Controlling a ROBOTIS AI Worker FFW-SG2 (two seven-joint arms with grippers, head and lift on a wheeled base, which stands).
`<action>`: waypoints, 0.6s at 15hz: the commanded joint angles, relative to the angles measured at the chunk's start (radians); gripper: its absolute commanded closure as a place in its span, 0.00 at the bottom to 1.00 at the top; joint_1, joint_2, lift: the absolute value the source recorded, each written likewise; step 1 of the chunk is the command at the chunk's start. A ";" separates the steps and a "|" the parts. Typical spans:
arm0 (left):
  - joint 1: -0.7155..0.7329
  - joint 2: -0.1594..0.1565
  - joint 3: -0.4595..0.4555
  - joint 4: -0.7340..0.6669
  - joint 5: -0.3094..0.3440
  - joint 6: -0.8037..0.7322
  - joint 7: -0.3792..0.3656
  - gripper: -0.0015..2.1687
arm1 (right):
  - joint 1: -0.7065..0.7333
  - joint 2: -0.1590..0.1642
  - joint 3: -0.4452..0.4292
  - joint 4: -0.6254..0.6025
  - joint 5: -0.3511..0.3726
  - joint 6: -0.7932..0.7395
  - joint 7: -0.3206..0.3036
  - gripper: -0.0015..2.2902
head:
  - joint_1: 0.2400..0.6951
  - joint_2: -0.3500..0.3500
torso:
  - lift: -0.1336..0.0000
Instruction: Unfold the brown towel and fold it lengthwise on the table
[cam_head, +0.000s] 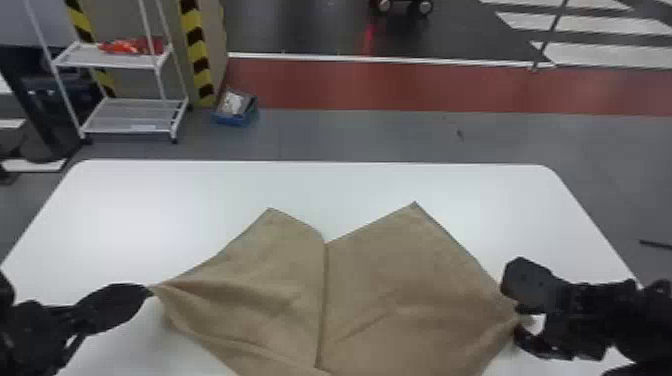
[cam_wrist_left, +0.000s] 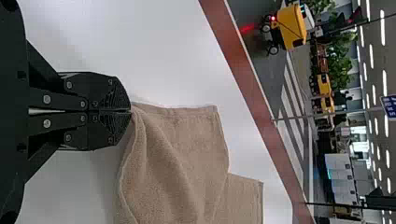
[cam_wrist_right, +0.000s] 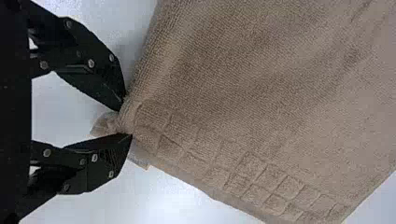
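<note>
The brown towel lies spread on the white table, its far edge forming two peaks with a notch and a crease line between them. At its left corner my left gripper is shut on the cloth, which is pulled into folds there. In the left wrist view, the left gripper pinches the corner of the towel. The right gripper is closing on the towel's right side. Seen from the right wrist, the right gripper has a bunched bit of towel between its still-open fingertips, beside a woven checked band.
The white table has bare surface beyond the towel and at both sides. On the floor past its far edge stand a white wire shelf and a small blue box.
</note>
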 joint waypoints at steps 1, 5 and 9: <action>-0.001 -0.006 0.000 -0.002 0.001 0.000 0.003 0.64 | 0.000 0.001 -0.049 -0.020 -0.082 0.000 0.017 0.67 | 1.00 0.41 | 0.13; -0.004 -0.006 0.017 -0.035 0.007 0.006 0.038 0.64 | 0.012 0.020 -0.250 -0.166 -0.347 0.013 0.050 0.67 | 1.00 0.42 | 0.13; -0.013 -0.006 0.056 -0.135 0.039 0.092 0.041 0.64 | 0.022 0.051 -0.462 -0.276 -0.605 0.089 0.050 0.67 | 1.00 0.42 | 0.13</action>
